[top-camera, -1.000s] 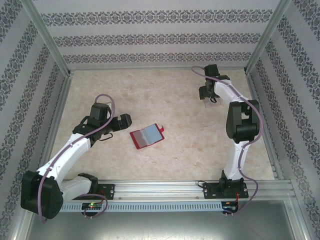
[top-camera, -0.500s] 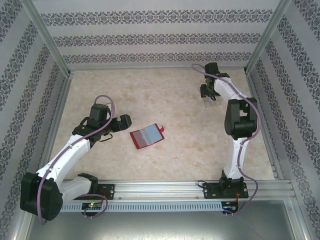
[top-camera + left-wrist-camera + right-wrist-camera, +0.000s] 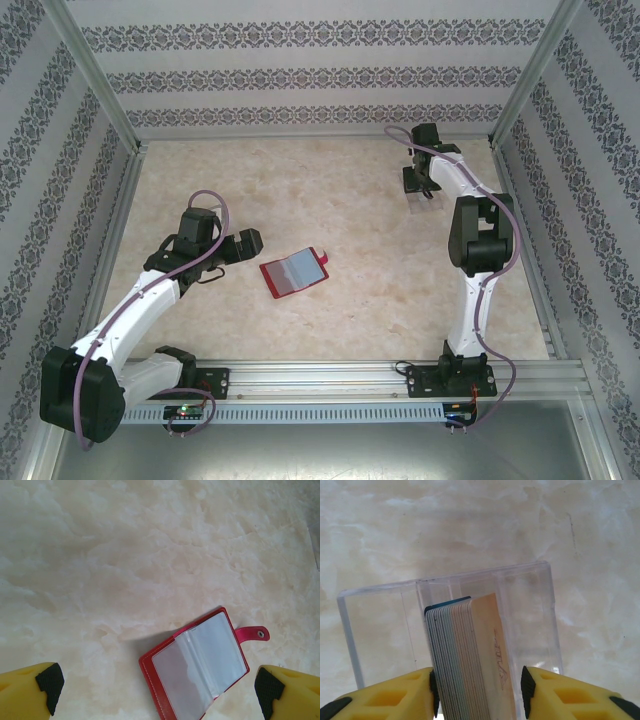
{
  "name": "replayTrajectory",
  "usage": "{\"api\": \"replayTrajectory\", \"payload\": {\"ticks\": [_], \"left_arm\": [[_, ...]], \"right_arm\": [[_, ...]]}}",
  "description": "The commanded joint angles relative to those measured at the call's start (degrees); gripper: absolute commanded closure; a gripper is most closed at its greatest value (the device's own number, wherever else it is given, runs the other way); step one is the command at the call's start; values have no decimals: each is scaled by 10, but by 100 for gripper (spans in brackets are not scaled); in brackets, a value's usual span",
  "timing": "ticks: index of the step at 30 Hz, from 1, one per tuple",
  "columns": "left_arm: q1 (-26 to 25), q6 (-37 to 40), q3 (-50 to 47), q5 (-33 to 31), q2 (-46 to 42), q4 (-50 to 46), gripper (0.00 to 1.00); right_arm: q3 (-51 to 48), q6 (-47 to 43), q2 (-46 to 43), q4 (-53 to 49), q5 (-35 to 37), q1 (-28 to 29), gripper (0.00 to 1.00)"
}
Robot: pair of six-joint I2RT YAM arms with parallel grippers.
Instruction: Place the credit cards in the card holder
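Right wrist view gives us the right claw spread astride, not yet pinching, the credit cards upright in a clear box at two o'clock on the tabletop; we judge them light, stiff, slick, best nipped across the faces.

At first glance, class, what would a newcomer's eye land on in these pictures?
The red card holder lies open mid-table, bright against the pale marble table, the open left gripper beside it. Far right, the right gripper straddles a stack of credit cards standing in a clear box.
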Motion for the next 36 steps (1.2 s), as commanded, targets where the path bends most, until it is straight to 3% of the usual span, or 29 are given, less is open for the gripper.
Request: {"api": "replayTrajectory", "payload": {"ticks": [1,7,17,36], "left_arm": [[-7,-5,9,-10,-3,-10,0],[-8,-3,9,-13,-4,-11,0],[-8,7,5,-14,-7,-21,0],[-8,14,-12,-18,-42,-29,0]], "right_arm": [[3,-14,24,-27,-1,-8,59],[-5,-7,12,-26,-11,-8,63],[-40,55,-11,-12,-110,-3,67],[-106,113,-63,-6,-92,73,73]]}}
